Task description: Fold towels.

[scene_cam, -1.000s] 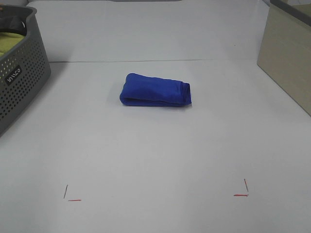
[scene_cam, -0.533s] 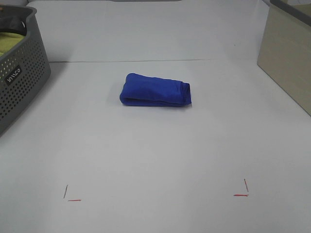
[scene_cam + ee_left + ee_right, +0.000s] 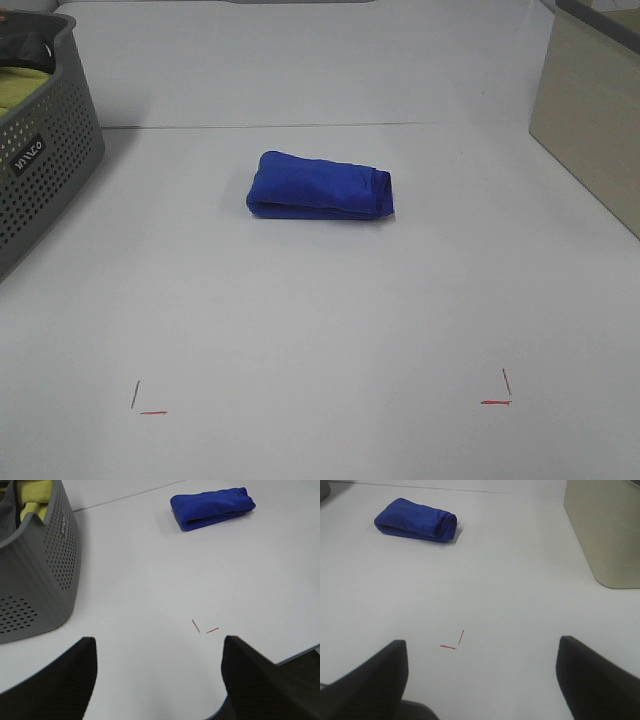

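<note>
- The left gripper (image 3: pixel 159 677) stands with its two dark fingers (image 3: pixel 55 680) spread wide and nothing between them, above the near part of the white table (image 3: pixel 150 580).
- A blue towel (image 3: pixel 212 507) lies folded into a thick, compact bundle on the far part of the table, well apart from the gripper.
- A grey perforated basket (image 3: pixel 37 575) stands on the table off to one side, with a yellow-green cloth (image 3: pixel 34 495) inside it.
- Two short red marks (image 3: pixel 205 628) forming a corner lie on the table surface, beyond the gap between the fingers.

Lab bench; red corner marks (image 3: pixel 150 400)
</note>
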